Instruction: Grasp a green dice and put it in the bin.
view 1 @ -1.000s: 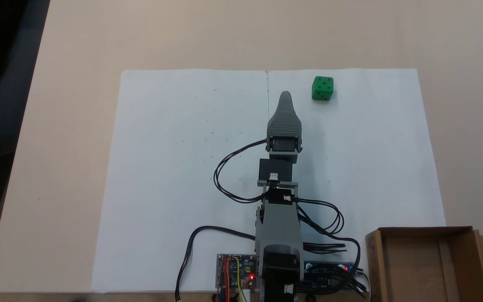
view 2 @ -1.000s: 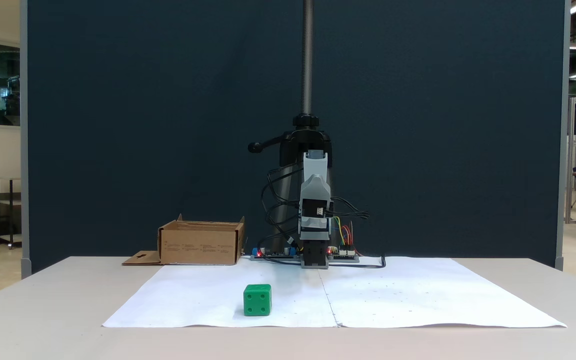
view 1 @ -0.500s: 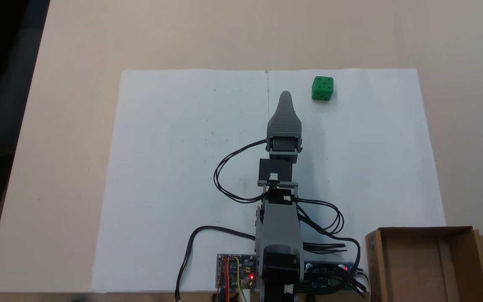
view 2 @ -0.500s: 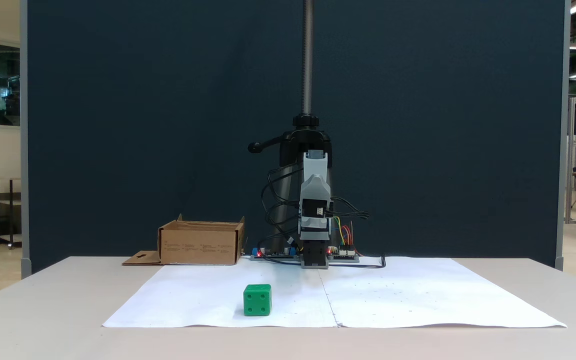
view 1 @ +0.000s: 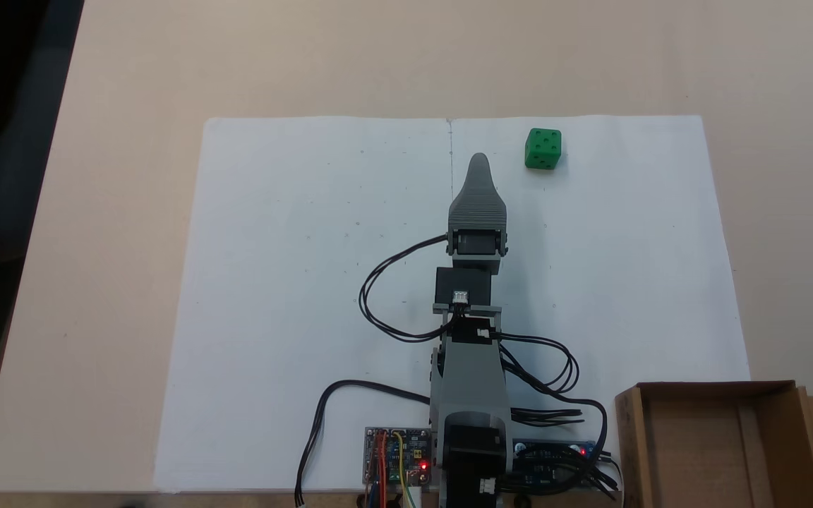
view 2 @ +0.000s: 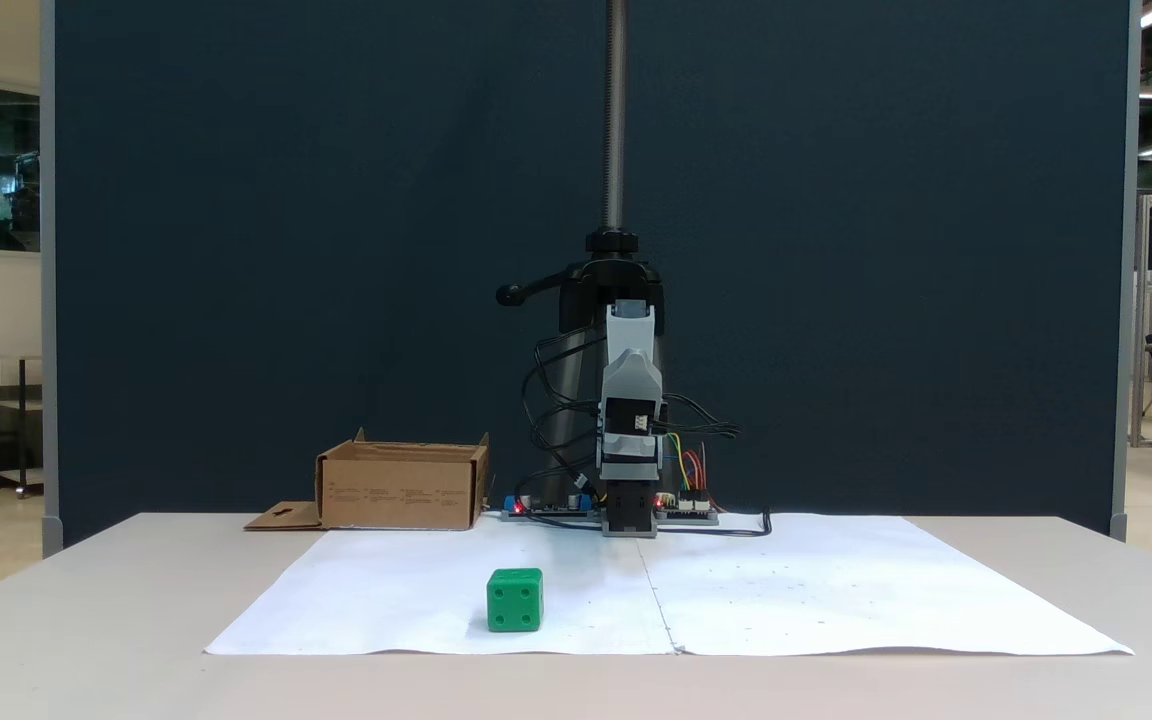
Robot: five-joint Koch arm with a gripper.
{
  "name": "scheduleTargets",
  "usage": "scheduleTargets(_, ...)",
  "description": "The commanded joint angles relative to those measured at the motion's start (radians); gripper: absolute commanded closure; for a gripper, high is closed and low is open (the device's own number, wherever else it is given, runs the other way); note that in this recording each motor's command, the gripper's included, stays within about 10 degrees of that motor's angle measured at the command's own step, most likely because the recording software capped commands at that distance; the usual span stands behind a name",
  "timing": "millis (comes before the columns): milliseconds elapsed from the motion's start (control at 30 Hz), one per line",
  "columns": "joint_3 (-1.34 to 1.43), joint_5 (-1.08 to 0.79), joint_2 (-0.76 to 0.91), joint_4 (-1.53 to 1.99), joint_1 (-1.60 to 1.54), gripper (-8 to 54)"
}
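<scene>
My tool (view 1: 480,161) points out over the white paper (view 1: 293,296) on the worktop (view 1: 131,70), one jaw hiding the other, so I cannot tell whether it is open or closed. The green dice (view 1: 543,148) sits on the paper just right of my tip in the top-down fixed view, apart from it. The bin (view 1: 724,444) stands beside my base.

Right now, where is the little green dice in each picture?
Fixed view from above: the green dice sits near the top right of the white paper, right of the arm's hand.
Fixed view from the front: the green dice sits left of centre, near the paper's front edge.
Shared landmark: the paper's centre crease.
</scene>
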Motion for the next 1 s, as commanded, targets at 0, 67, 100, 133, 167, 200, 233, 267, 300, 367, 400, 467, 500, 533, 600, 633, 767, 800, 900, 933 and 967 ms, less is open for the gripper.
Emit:
scheduleTargets(0,0.023,-0.028,0.115,-0.077,-0.002,3.4)
scheduleTargets(67,-0.046,-0.029,0.115,0.044,0.002,3.4)
scheduleTargets(100,-0.086,-0.029,0.115,0.101,0.005,3.4)
scheduleTargets(133,-0.132,-0.029,0.115,0.169,0.006,3.5)
scheduleTargets(167,-0.183,-0.029,0.112,0.254,0.008,3.6)
scheduleTargets(200,-0.229,-0.029,0.109,0.31,0.008,3.6)
scheduleTargets(233,-0.278,-0.029,0.107,0.379,0.009,3.6)
scheduleTargets(267,-0.319,-0.029,0.103,0.445,0.009,3.6)
scheduleTargets(300,-0.356,-0.028,0.103,0.51,0.009,3.6)
scheduleTargets(367,-0.428,-0.026,0.103,0.642,0.015,3.5)
scheduleTargets(400,-0.459,-0.025,0.103,0.71,0.018,3.5)
scheduleTargets(467,-0.526,-0.026,0.103,0.842,0.026,3.5)
scheduleTargets(500,-0.555,-0.026,0.103,0.912,0.035,3.5)
scheduleTargets(533,-0.586,-0.026,0.101,0.98,0.04,3.5)
scheduleTargets(600,-0.643,-0.025,0.089,1.116,0.046,3.5)
scheduleTargets(633,-0.676,-0.025,0.089,1.182,0.051,3.5)
scheduleTargets(767,-0.81,-0.025,0.052,1.439,0.071,3.1)
scheduleTargets(800,-0.834,-0.025,0.044,1.498,0.071,3.1)
scheduleTargets(900,-0.9,-0.025,0.005,1.669,0.08,3.1)
scheduleTargets(933,-0.93,-0.025,-0.017,1.722,0.086,3.1)
scheduleTargets(967,-0.999,-0.025,-0.077,1.814,0.098,3.1)
